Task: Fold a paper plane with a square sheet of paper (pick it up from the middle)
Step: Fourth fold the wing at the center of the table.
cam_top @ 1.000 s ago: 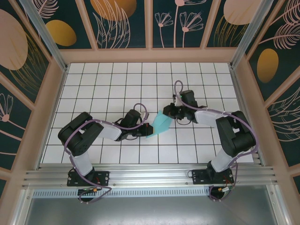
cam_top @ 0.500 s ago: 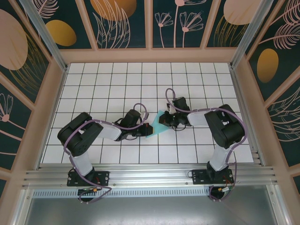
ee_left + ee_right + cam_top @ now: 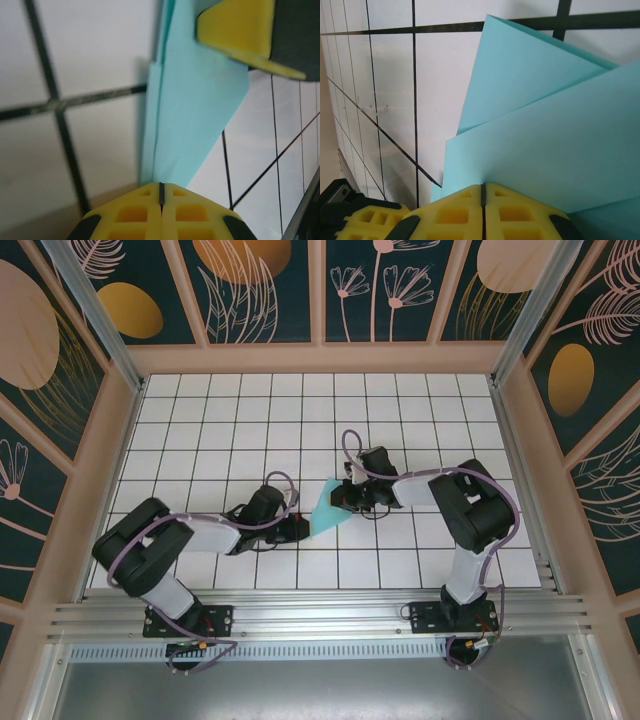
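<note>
My left gripper is shut at the left tip of the creased paper plane, and my right gripper presses down on top of it. Open tiles all round.

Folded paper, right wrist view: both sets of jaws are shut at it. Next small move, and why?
Probably slide the left gripper along the fold while the right gripper anchors. Both sets of jaws are shut at the folded paper from opposite sides, and its layers fan apart, so the crease looks unset.
</note>
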Robot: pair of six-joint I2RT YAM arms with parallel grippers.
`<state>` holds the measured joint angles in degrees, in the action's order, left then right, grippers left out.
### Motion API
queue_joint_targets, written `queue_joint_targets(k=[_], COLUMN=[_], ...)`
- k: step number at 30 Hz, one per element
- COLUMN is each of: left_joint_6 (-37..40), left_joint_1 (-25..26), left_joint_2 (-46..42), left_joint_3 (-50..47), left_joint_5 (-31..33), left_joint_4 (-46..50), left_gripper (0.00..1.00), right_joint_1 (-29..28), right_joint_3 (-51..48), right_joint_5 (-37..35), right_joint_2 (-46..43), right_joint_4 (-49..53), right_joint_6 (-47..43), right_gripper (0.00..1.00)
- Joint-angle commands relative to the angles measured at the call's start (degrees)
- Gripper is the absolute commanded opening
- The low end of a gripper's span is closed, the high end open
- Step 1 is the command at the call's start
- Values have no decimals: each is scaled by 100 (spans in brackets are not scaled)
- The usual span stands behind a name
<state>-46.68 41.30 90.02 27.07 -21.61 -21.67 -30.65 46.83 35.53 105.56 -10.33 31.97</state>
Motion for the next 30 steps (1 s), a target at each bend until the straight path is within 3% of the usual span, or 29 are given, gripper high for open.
queue_joint_targets(k=[1, 6, 10, 17, 24, 30], left_joint_6=[6, 76, 12, -110, 219, 310], left_joint_1=[-17, -17, -21, -22, -23, -17], left_joint_2=[-534, -706, -53, 788, 1342, 1238], left_joint_3=[164, 743, 1195, 1519, 1311, 799], left_joint_5=[106, -9, -299, -593, 136, 230], left_joint_4=[1099, 1113, 777, 531, 1169, 1159], left_gripper=[6, 7, 0, 0, 0, 0], right_joint_1=[16, 18, -2, 7, 23, 435], right_joint_3=[-15, -63, -170, -140, 1, 140], right_joint_5=[-296, -219, -268, -213, -310, -582], right_joint_2=[231, 367, 341, 524, 463, 413], right_joint_4=[464, 261, 107, 167, 389, 637], right_joint_6=[-270, -146, -16, -103, -169, -320], right_gripper=[9, 9, 9, 9, 10, 10])
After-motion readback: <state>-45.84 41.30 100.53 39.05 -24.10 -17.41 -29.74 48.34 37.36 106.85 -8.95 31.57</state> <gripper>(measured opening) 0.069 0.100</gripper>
